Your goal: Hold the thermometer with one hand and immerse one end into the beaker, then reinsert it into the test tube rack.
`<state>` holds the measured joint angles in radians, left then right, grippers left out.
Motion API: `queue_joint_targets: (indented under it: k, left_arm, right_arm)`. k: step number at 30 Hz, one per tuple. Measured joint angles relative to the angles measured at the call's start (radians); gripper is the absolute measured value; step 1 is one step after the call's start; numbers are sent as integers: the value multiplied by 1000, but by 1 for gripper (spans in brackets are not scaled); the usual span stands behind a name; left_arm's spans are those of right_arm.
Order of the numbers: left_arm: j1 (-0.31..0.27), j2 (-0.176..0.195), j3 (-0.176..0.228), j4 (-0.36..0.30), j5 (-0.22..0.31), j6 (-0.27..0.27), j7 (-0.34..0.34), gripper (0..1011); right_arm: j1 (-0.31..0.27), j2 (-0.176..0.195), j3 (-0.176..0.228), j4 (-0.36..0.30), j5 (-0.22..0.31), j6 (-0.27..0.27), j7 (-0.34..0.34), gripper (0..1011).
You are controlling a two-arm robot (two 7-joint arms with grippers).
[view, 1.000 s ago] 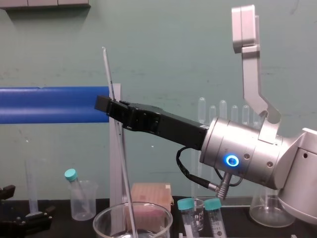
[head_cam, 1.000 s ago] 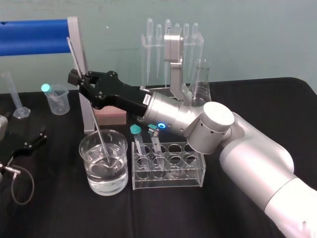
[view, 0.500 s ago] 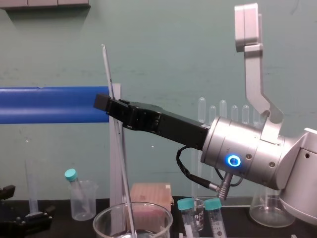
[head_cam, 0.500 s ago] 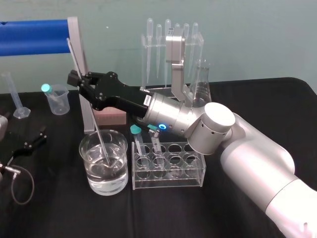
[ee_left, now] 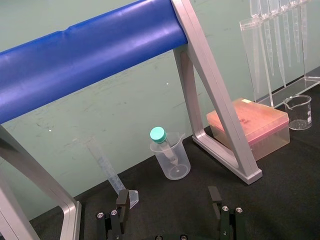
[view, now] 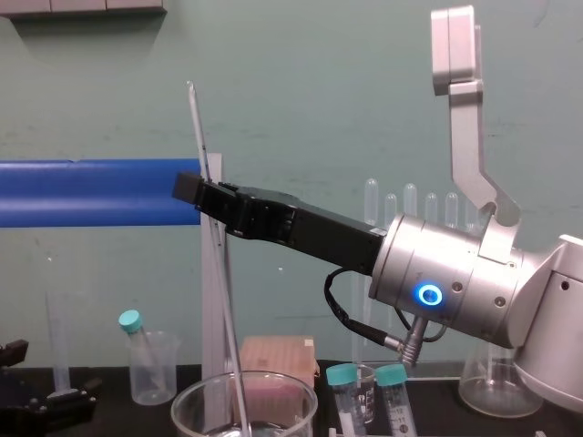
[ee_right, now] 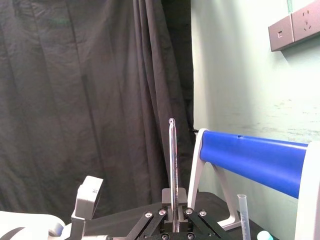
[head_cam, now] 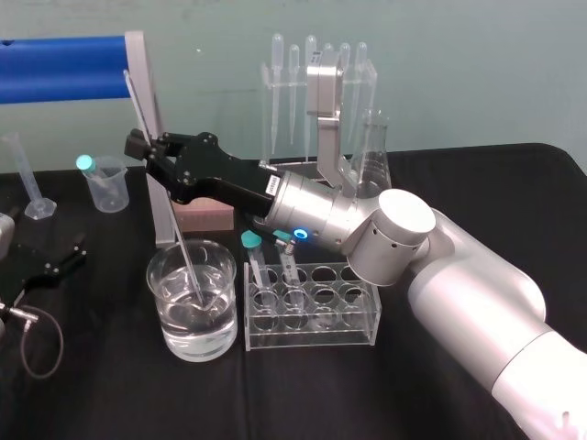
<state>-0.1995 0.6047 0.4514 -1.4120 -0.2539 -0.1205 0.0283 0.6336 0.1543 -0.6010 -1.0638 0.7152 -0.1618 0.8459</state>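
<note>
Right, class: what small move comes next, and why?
Probably lift straight up. The right gripper is shut on the thermometer, whose lower end already sits underwater in the beaker; it must clear the rim before reaching the test tube rack. The left gripper lies parked.

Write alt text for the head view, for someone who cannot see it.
The right end effector grips the tilted thermometer, whose lower end is dipped into the water-filled beaker. The test tube rack, with two teal-capped tubes, stands beside the beaker; the left end effector lies parked at far left.
</note>
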Motion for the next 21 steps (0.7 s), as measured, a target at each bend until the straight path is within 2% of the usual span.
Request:
queue_joint_targets:
  k: [21]
  left_arm:
    - [0,0,0,0,0,0,0,1008]
  right_arm:
    - [0,0,0,1,0,0,-2,53]
